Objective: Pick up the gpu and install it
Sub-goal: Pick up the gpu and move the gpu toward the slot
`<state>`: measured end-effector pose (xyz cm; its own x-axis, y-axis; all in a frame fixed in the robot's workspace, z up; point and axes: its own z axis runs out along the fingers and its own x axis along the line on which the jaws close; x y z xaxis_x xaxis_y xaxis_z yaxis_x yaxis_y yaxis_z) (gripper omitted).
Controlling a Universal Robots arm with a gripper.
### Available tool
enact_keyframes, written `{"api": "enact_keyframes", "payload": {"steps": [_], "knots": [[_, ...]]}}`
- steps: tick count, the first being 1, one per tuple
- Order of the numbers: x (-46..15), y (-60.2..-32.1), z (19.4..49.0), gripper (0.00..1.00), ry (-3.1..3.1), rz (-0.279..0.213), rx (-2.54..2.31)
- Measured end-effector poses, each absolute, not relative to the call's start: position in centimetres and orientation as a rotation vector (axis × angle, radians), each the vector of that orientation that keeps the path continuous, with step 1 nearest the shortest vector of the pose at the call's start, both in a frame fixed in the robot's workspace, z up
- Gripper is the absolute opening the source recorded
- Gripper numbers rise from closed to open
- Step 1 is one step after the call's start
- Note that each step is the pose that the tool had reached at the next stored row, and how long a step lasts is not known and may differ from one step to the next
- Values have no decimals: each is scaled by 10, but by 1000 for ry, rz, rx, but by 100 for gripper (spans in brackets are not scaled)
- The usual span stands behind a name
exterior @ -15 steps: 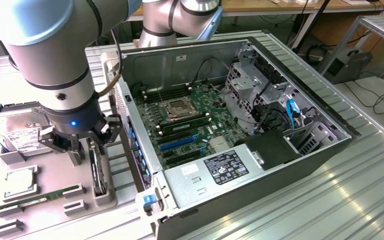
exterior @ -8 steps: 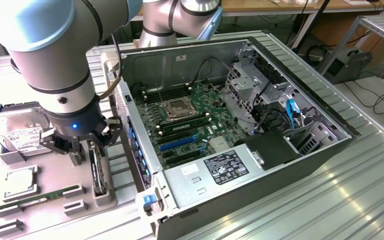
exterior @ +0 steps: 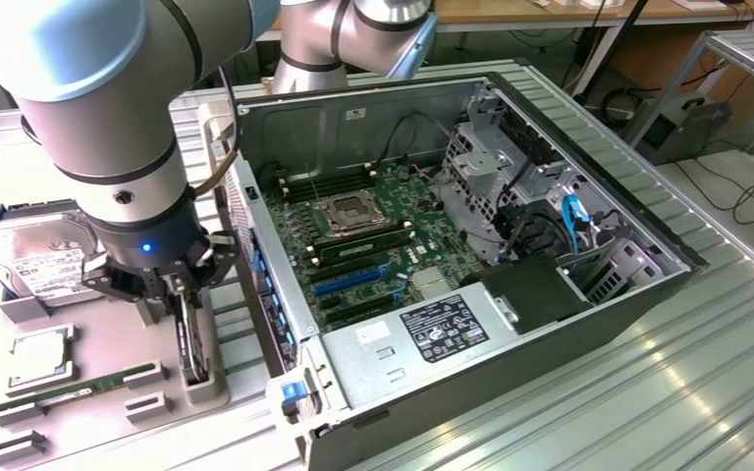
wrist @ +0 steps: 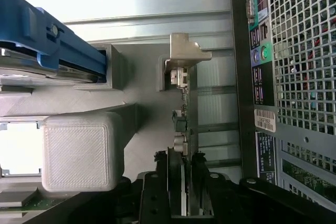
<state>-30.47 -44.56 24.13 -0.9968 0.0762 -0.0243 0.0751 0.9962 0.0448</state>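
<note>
**Claw down over gpu**

Gpu stands on edge in a grey holder on the surface, just beside the open computer case; claw straddles its upper edge; whether it is clamped on the card or apart, I cannot tell.

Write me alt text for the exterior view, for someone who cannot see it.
The robot arm's black gripper is down over the thin black rectangular gpu card, which stands on edge in a grey parts tray. To the exterior view's right lies an open black computer case with its green motherboard exposed. A silver hard drive also rests on the tray.
</note>
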Motion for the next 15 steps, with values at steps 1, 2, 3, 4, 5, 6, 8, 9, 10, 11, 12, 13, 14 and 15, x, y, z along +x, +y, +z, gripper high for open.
{"api": "enact_keyframes", "payload": {"steps": [1,2,3,4,5,6,8,9,10,11,12,13,14,15], "knots": [[-305,-446,241,29,3113,68,118],[-305,-446,241,27,3113,68,118],[-305,-446,241,27,3113,68,118],[-305,-446,241,27,3113,68,118],[-305,-446,241,27,3113,68,118],[-305,-446,241,27,3112,68,118],[-305,-446,241,27,3112,68,118],[-305,-446,241,27,3113,68,118],[-305,-446,241,27,3113,68,118],[-305,-446,241,27,3112,68,118],[-305,-446,241,27,3112,68,118],[-305,-446,241,27,3112,68,118],[-305,-446,241,27,3112,68,118],[-305,-446,241,27,3112,68,118]]}}
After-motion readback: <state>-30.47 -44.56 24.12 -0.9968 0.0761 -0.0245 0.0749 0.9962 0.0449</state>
